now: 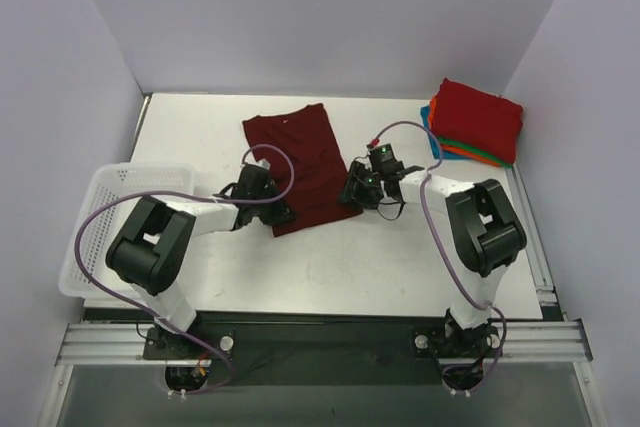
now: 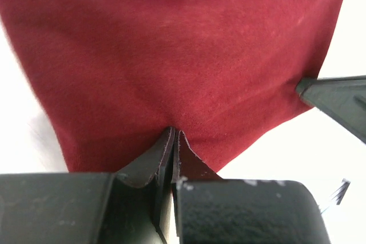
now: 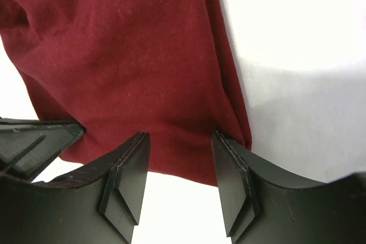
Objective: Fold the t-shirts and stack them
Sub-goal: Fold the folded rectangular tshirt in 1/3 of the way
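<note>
Nearest, the two arm bases sit at the front edge of the white table [image 1: 400, 257], with a white mesh basket [image 1: 110, 179] hanging over the table's left side. Further in, both arms reach toward the middle, where the maroon shirt [image 1: 300, 157] lies flat, collar at the far end and hem toward the arms.

The left fingers [image 1: 276, 207] are at the shirt's near left corner. In the left wrist view they are pressed together with a small fold of the hem pinched between them, the cloth spreading away from the tips.

The right fingers [image 1: 352, 192] are at the shirt's right side, near the hem. In the right wrist view they stand apart, gripping nothing. The shirt's folded right edge lies against the tip of one finger, and the hem runs across the gap between the two.

At the far right corner sits the stack [image 1: 478, 119] of folded shirts, red on top, with orange, green and blue edges showing beneath, well apart from the maroon one.
</note>
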Controlling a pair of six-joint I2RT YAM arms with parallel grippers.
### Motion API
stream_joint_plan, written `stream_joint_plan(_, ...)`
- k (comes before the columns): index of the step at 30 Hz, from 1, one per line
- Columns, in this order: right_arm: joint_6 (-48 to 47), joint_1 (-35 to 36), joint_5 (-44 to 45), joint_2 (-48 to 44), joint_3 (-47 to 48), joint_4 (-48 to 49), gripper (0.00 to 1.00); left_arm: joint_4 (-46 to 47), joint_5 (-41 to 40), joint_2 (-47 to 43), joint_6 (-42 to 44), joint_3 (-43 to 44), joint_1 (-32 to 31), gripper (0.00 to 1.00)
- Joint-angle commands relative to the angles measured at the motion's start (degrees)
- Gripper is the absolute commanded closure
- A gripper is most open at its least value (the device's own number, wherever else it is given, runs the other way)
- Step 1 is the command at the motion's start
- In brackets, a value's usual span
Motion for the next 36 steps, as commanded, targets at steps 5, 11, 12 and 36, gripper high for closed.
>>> stream_joint_plan(5,3.24,0.69,1.62,-8.69,-16.37,-0.95,0.53,-7.04,-3.34,-6.22,1.53,-8.57,-5.94,0.92)
stream_joint_plan(11,7.98,4.55,4.33,-21.16,-30.85,1.33,0.54,-7.74,-4.04,-13.78,-1.02,-14.81,-12.35,0.92)
stream_joint_plan(12,9.64,5.52,4.52,-22.94,-33.06,1.59,0.54,-8.35,-4.48,-15.70,-1.46,-15.51,-14.80,0.92)
stream_joint_plan(36,-2.81,8.88,18.77,-42.84,-22.63,-18.46,0.46,-28.04,-14.06,-38.50,-0.42,-12.36,-14.66,0.75)
